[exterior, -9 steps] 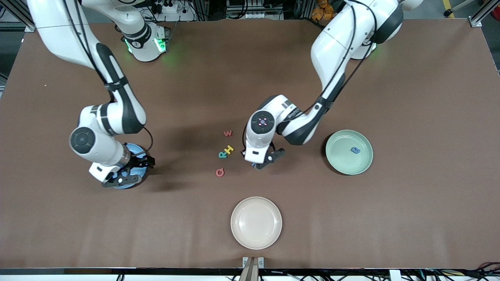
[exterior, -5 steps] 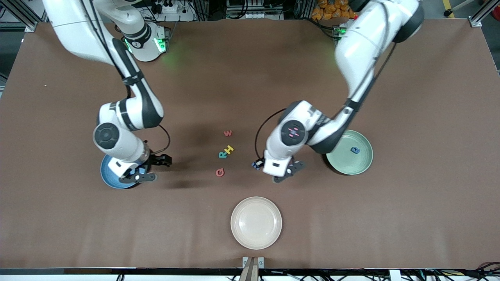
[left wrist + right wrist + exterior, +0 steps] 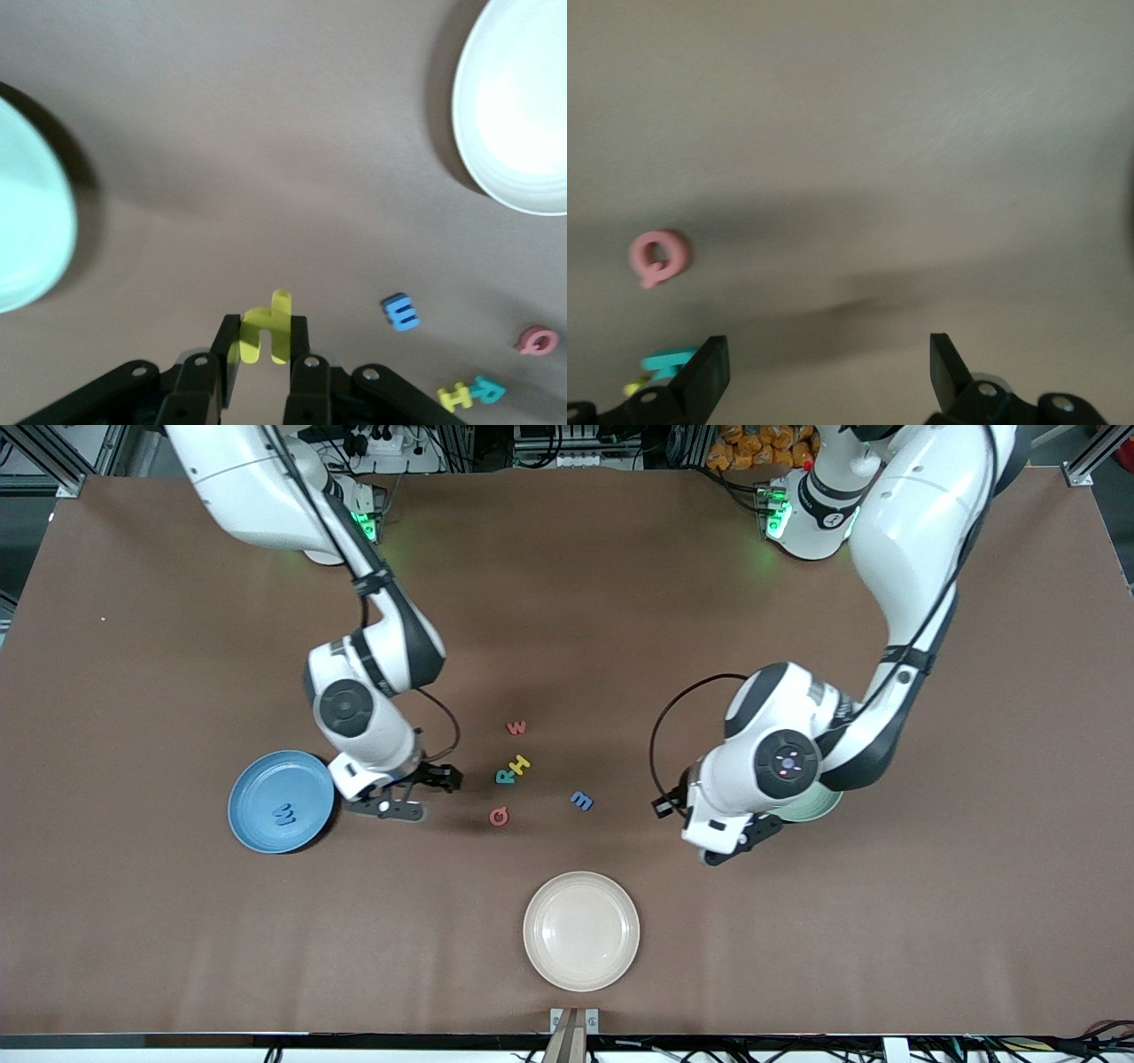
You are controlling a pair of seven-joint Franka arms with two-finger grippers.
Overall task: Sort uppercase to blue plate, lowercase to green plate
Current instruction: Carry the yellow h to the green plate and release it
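Observation:
My left gripper (image 3: 264, 352) is shut on a yellow lowercase letter (image 3: 267, 326) and hangs over the table beside the green plate (image 3: 27, 230); my left arm covers most of that plate (image 3: 819, 806). My right gripper (image 3: 421, 793) stands open and empty over bare table between the blue plate (image 3: 257, 784) and the letter cluster. A blue W (image 3: 284, 813) lies in the blue plate. On the table lie a pinkish w (image 3: 516, 727), yellow H (image 3: 520, 763), teal R (image 3: 505, 777), pinkish Q (image 3: 499, 816) and blue m (image 3: 581, 801). The Q (image 3: 656, 257) shows ahead of the right gripper (image 3: 828, 372).
A cream-white plate (image 3: 580, 930) sits near the table's front edge, nearer the camera than the letters. Both arms reach down over the middle of the brown table.
My left arm swung from the letter cluster toward the green plate with the yellow letter, uncovering the blue m. My right arm left the blue plate and moved toward the letters, showing the W.

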